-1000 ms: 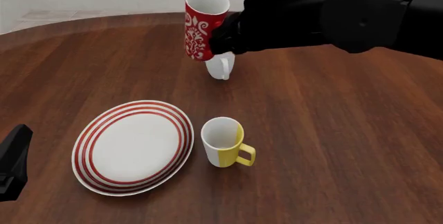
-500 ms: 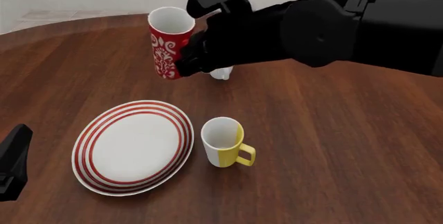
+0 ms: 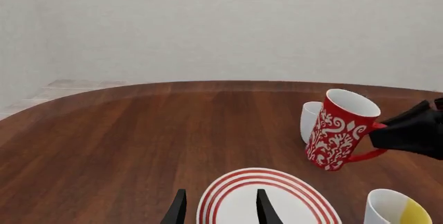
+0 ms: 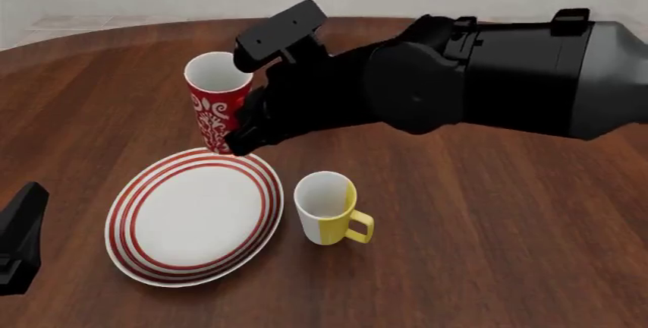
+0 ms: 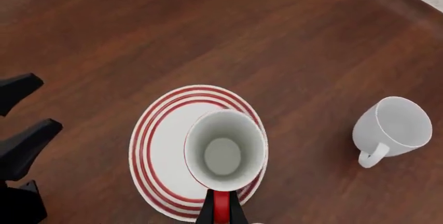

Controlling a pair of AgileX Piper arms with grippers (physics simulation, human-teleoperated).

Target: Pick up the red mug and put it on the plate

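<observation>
Carrying stage, by the looks of it: red mug (image 4: 215,110) up off the wooden table (image 4: 486,214), tipped a bit, hanging over the far rim of the plate (image 4: 194,214) rather than its middle. Clamped by the handle in the right gripper (image 5: 220,209), jaws closed narrow around that thin red loop, as seen in the right wrist view, where the white inside of the mug faces straight up at the camera with the red rings of the plate showing around it. Probably ceramic-ish: stiff, glossy, so likely slippery, and tall and slim, so tippy once set down. Handle grip fine for carrying but with room for the mug to swing or rotate, hence the tilt. Worth levelling out and coming in over the flat centre before lowering, since a base landing on the raised rim would likely topple it. Yellow-and-white mug (image 4: 328,208) just beside the plate on the near right, so not much slack that way. Plain white mug (image 5: 391,128) well apart, further back. Left gripper (image 3: 218,209) idle off to the left of the plate, fingers parted and holding nothing.
</observation>
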